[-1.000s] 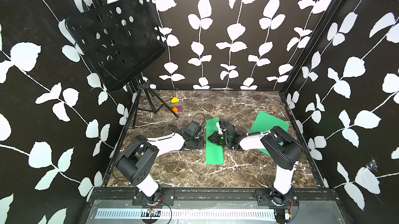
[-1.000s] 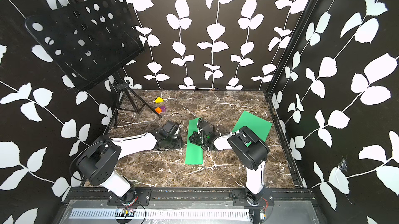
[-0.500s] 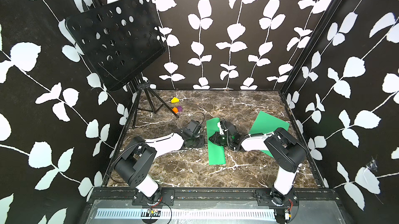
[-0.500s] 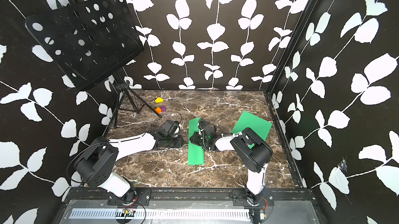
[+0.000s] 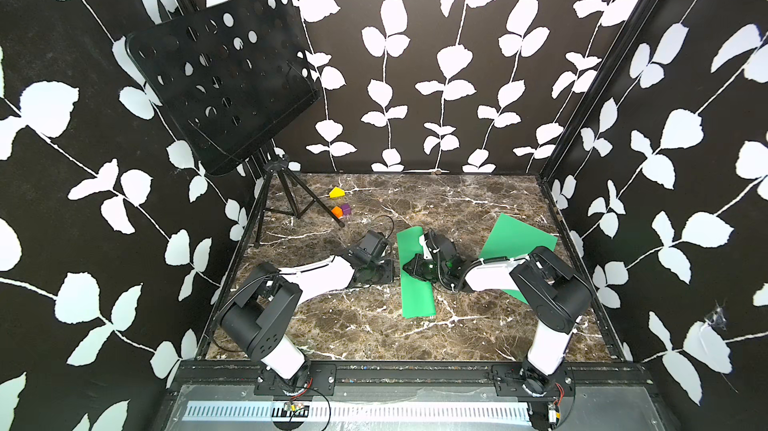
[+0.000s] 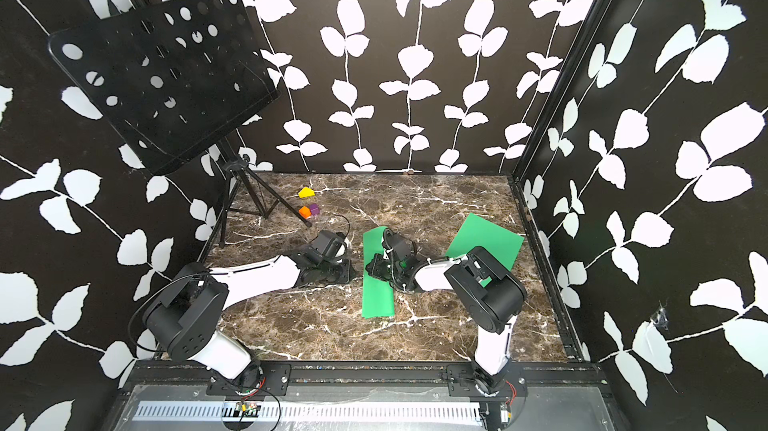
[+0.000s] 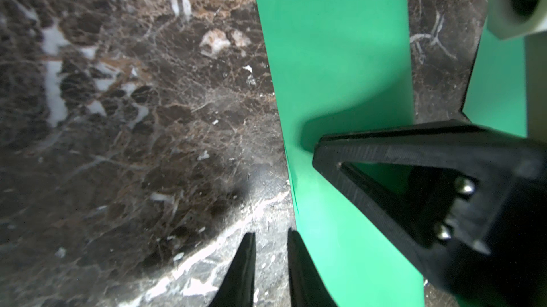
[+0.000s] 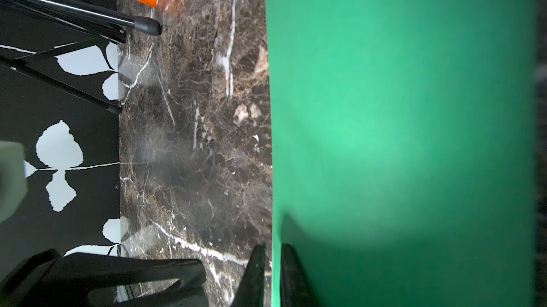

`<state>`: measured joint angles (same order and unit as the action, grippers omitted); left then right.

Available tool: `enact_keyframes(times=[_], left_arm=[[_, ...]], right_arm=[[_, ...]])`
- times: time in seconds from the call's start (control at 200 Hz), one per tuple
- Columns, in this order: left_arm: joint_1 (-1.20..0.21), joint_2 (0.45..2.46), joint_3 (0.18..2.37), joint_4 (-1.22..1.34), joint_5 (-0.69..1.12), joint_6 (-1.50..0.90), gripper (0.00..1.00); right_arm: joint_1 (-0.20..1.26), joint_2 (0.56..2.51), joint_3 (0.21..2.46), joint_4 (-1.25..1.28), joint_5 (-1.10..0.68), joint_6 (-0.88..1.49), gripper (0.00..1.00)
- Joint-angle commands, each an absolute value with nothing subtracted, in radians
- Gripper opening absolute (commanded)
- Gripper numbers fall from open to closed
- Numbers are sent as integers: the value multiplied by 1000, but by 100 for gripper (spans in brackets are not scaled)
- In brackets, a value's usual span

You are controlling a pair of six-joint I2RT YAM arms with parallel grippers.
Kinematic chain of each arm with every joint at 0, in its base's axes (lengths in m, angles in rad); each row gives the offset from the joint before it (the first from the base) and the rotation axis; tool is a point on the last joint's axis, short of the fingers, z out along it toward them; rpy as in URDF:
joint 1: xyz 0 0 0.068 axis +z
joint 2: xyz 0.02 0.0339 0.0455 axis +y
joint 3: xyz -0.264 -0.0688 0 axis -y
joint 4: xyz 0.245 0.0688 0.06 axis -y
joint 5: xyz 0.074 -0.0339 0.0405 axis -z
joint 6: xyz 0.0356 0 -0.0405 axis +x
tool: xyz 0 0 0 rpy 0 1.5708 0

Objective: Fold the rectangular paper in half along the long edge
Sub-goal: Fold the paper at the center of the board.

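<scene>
The green paper (image 5: 417, 296) lies as a long narrow folded strip in the middle of the marble floor, seen in both top views (image 6: 376, 300). My right gripper (image 5: 406, 269) reaches across it from the right. Its fingers (image 7: 384, 148) rest on the strip near its left long edge, shut. In the right wrist view that edge of the paper (image 8: 399, 113) runs just past the right gripper (image 8: 273, 247). My left gripper (image 5: 390, 274) lies low on the marble just left of the strip. In the left wrist view the left gripper (image 7: 271, 233) stands slightly open, with only marble in the gap.
A second green sheet (image 5: 515, 237) lies flat at the right, partly under the right arm. A black music stand (image 5: 224, 75) on a tripod (image 5: 291, 204) fills the back left. Yellow (image 5: 336, 192), orange (image 5: 337, 212) and purple (image 5: 346, 209) blocks sit near its leg.
The right arm's elbow has drifted slightly to the right. The folded paper has shifted slightly to the right, most at its front end, and the left gripper has stayed about where it was.
</scene>
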<state>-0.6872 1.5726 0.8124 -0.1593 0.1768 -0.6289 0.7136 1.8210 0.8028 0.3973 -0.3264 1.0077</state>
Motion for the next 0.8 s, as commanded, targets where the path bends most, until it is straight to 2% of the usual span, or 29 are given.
enact_keyframes(times=[0.0, 0.795], left_arm=[[-684, 1580, 795, -152, 180, -629, 23], [-683, 1603, 795, -151, 178, -630, 23]], right_arm=[[710, 1822, 814, 437, -328, 1029, 13], [692, 1892, 788, 606, -408, 1091, 13]])
